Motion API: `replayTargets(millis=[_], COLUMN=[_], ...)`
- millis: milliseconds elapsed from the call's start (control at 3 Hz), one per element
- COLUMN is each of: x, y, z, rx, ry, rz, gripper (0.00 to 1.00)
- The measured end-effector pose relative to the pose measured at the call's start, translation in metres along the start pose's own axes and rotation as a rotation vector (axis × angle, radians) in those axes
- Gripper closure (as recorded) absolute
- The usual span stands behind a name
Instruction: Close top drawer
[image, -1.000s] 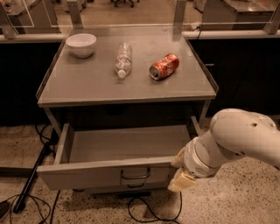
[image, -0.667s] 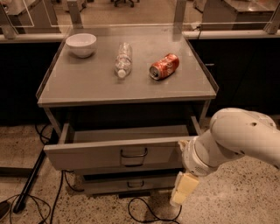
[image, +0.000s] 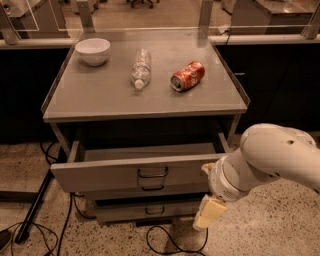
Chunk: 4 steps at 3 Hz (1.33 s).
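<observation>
The top drawer (image: 100, 173) is a wide grey metal tray with a flat front and a small dark wire handle (image: 152, 172). It stands partly open under the grey table top (image: 90, 100), with only a narrow strip of its inside showing. My gripper (image: 209, 210) hangs at the drawer front's right end, its cream fingertip (image: 207, 212) pointing down below the panel. The white arm (image: 272, 157) comes in from the right.
On the table top lie a white bowl (image: 93, 50), a clear plastic bottle (image: 140, 68) on its side and a red can (image: 188, 76) on its side. Two slimmer drawers (image: 145, 210) sit below. Black cables (image: 165, 240) and a dark pole (image: 32, 207) lie on the speckled floor.
The top drawer has slid inward from wide open to only a little open. My gripper has stayed at about the same place and height, at the right end of the drawer's front panel.
</observation>
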<state>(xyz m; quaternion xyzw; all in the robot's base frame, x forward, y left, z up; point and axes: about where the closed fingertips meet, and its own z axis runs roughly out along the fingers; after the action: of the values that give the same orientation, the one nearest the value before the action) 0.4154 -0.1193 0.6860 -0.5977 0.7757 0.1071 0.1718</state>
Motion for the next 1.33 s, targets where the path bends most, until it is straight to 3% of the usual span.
replayTargets(millis=[667,1000,1333], x=[0.0,-0.006,-0.018], y=[0.0,-0.009,-0.032], z=[0.0,0.006,0.018], rx=[0.0,0.019,0.06], ry=[0.0,0.006,0.009], rz=[0.0,-0.008,-0.039], gripper=[0.63,0.92,1.0])
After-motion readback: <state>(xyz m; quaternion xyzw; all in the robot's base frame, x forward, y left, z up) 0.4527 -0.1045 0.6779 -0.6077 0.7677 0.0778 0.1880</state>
